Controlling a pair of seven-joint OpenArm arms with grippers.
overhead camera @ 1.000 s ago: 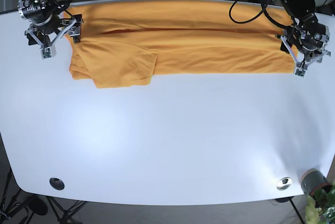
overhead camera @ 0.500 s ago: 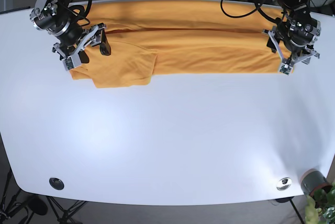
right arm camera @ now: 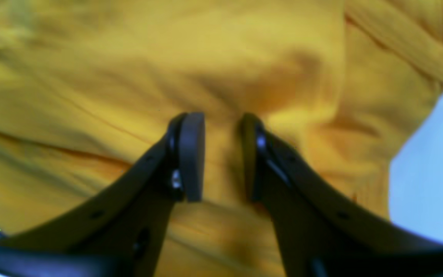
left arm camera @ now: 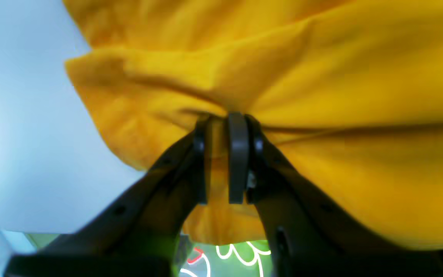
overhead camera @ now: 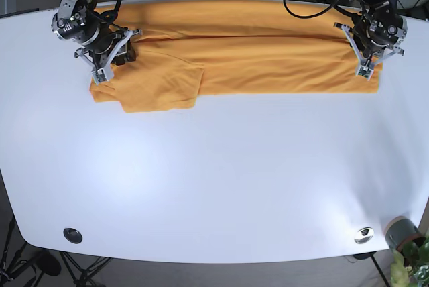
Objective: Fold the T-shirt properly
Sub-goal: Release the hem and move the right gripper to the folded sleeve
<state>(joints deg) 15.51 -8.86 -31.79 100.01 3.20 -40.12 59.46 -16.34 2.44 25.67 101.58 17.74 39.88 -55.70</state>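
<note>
Orange cotton T-shirt folded lengthwise on white counter; left gripper pinching cloth, right gripper narrowly parted over fabric; crosswise folds left.

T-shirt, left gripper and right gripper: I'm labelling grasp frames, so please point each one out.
T-shirt (overhead camera: 268,66): base view, middle of the folded orange body.
left gripper (left arm camera: 227,169): left wrist view, between the fingertips pinching a fabric fold.
right gripper (right arm camera: 221,154): right wrist view, gap between the parted fingertips over the cloth.
</note>
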